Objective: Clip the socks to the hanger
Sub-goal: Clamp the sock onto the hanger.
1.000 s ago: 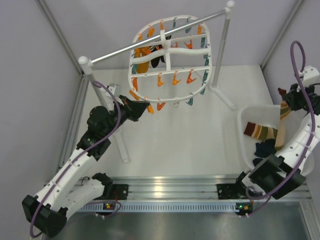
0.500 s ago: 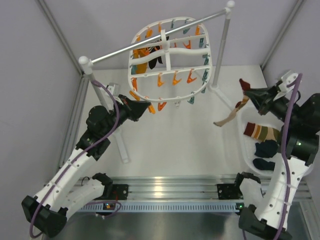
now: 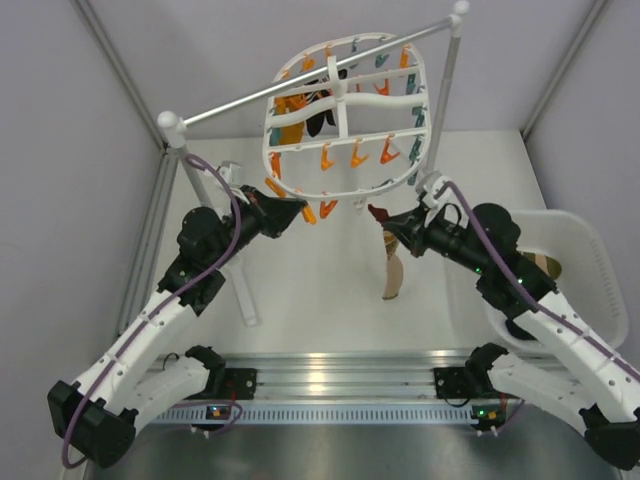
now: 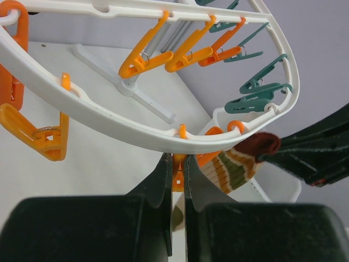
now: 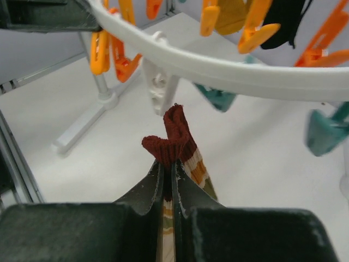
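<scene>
The white oval hanger (image 3: pixel 400 170) hangs from the rail, with orange and teal pegs along its bars. My left gripper (image 3: pixel 300 210) is at the near rim (image 4: pixel 109 121), shut on an orange peg (image 4: pixel 179 173) that hangs there. Just below that rim, my right gripper (image 3: pixel 384 222) is shut on the maroon cuff of a striped sock (image 5: pixel 174 136). The rest of that striped sock (image 3: pixel 393 275) dangles above the table. In the left wrist view the striped sock (image 4: pixel 240 166) sits right beside the pinched peg. A mustard sock (image 3: pixel 290 118) and a black sock (image 3: pixel 320 112) hang clipped at the hanger's far side.
A thin grey rail (image 3: pixel 230 105) on white posts carries the hanger; one post foot (image 3: pixel 245 290) stands left of centre. A white basket (image 3: pixel 590 240) at the right holds more socks (image 3: pixel 545 265). Teal pegs (image 5: pixel 218 98) and a white clip (image 5: pixel 159 82) hang close above the sock's cuff.
My right arm swung from the basket at the right to the centre under the hanger, carrying the striped sock. The left gripper stayed at the orange peg; the hanger tilted slightly.
</scene>
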Tool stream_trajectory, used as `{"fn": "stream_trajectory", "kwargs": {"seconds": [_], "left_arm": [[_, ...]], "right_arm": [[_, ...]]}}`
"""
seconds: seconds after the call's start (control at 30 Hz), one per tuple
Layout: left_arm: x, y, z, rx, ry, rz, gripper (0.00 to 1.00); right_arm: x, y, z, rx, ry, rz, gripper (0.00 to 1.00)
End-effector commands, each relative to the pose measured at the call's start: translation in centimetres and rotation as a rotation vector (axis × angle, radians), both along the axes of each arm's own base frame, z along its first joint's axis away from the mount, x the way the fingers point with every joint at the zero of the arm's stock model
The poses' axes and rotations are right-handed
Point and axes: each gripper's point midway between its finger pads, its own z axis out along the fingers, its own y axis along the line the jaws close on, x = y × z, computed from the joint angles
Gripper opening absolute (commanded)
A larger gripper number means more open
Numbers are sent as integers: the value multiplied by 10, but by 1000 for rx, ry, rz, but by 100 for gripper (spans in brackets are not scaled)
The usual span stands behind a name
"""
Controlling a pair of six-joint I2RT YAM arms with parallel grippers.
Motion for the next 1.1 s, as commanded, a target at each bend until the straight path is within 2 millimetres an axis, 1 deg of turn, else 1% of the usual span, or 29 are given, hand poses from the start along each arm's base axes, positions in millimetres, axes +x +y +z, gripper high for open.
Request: {"fn": "stream_trajectory", "kwargs": {"seconds": [0.0,0.03,0.1,0.13,0.2,0.23,0.27,0.3,0.37,0.4,0.47,0.5,0.57,0.7,0.77,0.8,0.83,0.9,0.93,1.07], "left_arm": [[3,0,34,-81,-65,4,0],[3,-1,34,-83,-61,-1,0],[4,-2,34,-89,-53,0,0],[5,-2,34,-89,-53,0,0],[4,-3,34,-95,-46,-4,0],[4,-3,34,-95,-44,-5,0],[4,-3,34,-100,-39,-4,0],[5,-3,33,-99,-37,-2,0],[5,-3,31,-101,-27,-1,0],[4,-3,31,-101,-25,-1,0],[5,-2,32,-107,-20,1,0],[5,-3,31,-109,-16,0,0],[6,-3,31,-112,-9,0,0],[6,-5,30,-118,-1,-7,0],[5,-6,28,-118,2,-14,0],[5,-7,28,-118,4,-15,0],[5,-7,27,-117,3,-17,0],[4,-7,27,-118,5,-21,0],[4,-7,27,-120,5,-23,0],[4,-8,27,-119,6,-26,0]], "right_arm": [[19,4,12,28,-97,-195,0],[12,14,3,22,-91,-179,0],[8,23,-7,13,-74,-163,0],[5,33,-17,-3,-63,-150,0],[0,44,-22,-15,-70,-125,0],[-2,53,-28,-36,-69,-126,0],[-2,59,-16,3,-104,-129,0],[-3,69,-19,-11,-116,-124,0],[6,70,-8,18,-141,-185,0],[7,75,-11,11,-140,-193,0],[8,80,-8,19,-147,-207,0],[8,84,-10,17,-151,-202,0],[4,92,-11,17,-150,-184,0],[3,107,-20,1,-144,-160,0],[5,111,-16,10,-147,-160,0],[6,115,-18,3,-149,-155,0],[6,118,-13,15,-153,-147,0],[8,123,-14,15,-152,-144,0],[8,126,-11,25,-158,-138,0],[10,131,-10,25,-165,-131,0]]}}
